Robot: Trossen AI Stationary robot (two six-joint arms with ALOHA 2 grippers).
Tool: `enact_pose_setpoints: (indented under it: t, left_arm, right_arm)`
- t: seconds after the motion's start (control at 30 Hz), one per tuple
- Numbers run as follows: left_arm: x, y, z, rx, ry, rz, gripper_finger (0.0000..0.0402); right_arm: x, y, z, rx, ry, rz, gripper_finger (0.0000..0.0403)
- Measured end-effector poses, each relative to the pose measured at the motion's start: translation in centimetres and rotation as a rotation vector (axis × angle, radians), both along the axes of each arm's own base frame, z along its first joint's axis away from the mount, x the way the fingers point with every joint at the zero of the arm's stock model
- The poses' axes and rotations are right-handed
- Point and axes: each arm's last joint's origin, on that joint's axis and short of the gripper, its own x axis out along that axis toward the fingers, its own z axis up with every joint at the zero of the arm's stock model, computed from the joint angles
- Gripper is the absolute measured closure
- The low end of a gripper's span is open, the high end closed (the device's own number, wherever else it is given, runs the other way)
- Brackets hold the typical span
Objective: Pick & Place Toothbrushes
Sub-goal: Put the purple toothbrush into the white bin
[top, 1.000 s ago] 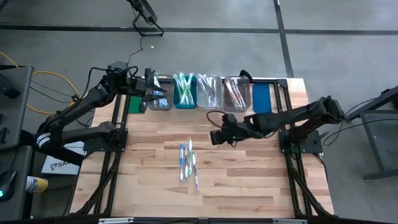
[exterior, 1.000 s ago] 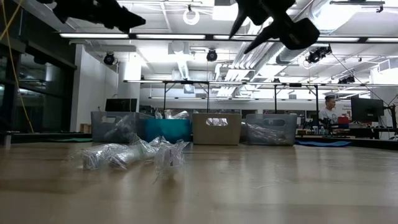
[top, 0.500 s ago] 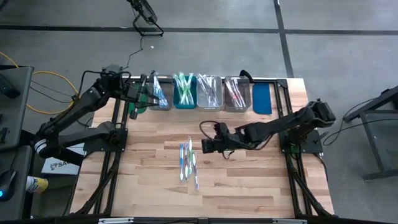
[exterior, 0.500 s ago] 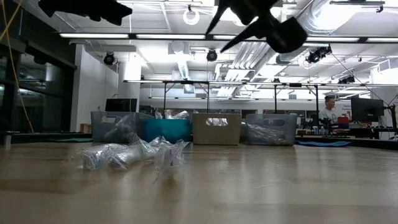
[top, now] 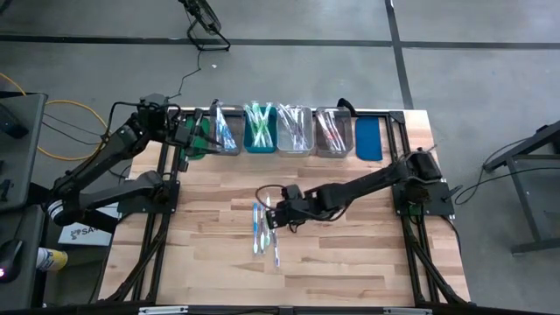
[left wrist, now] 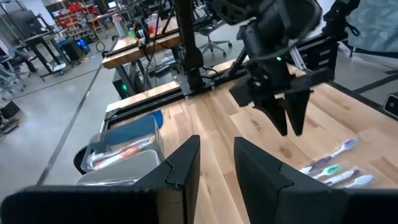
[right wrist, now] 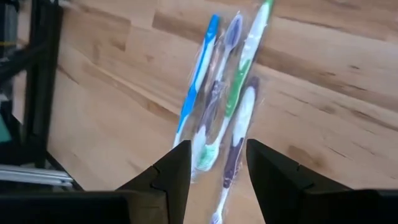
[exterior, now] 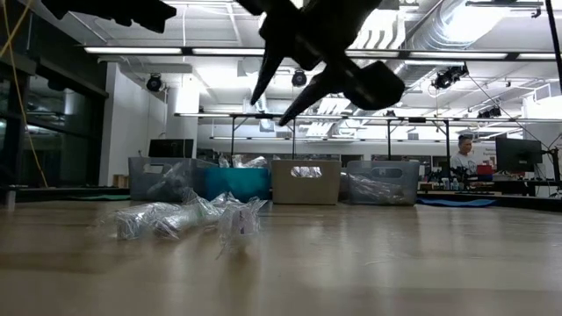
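Several toothbrushes (top: 265, 229) in clear wrappers lie side by side flat on the wooden table near its middle. The right wrist view shows a blue one (right wrist: 196, 81), a green one (right wrist: 246, 62) and purple ones (right wrist: 238, 140). In the low view they form a shiny heap (exterior: 189, 219). My right gripper (top: 272, 215) hangs open above the heap's right side, well clear of the table (exterior: 283, 104), its fingers pointing down either side of the brushes (right wrist: 217, 168). My left gripper (top: 198, 140) is open (left wrist: 216, 167) and raised at the left end of the bin row.
A row of bins stands along the far edge: grey (top: 226, 131), teal (top: 261, 129), clear (top: 295, 129), grey (top: 332, 131), all holding toothbrushes, and a flat blue sheet lies at the row's right end. A flat green sheet (top: 188, 145) shows under the left gripper. Bare wood (top: 350, 254) lies on the near side.
My right gripper has swung from the table's right half toward the left and near side, coming down over the toothbrush heap. My left gripper has drawn back from above the grey bin toward the table's left edge. The toothbrushes have not moved.
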Motion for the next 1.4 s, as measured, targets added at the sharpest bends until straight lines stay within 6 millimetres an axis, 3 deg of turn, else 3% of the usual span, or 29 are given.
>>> enact_pose_setpoints:
  t: [0.67,1.0,1.4]
  left_arm:
    - [-0.1,-0.1,-0.3,-0.024,0.025,0.0,0.0307]
    - [-0.1,-0.1,-0.3,-0.022,0.025,0.0,0.0307]
    - [-0.1,-0.1,-0.3,-0.022,0.025,0.0,0.0307]
  right_arm:
    - [2.1,0.8,-6.8,-0.043,0.114,0.05,0.0255]
    - [2.6,0.7,-7.0,-0.045,0.081,0.065,0.0258]
    - [2.6,0.6,-7.1,-0.044,0.086,0.065,0.0295]
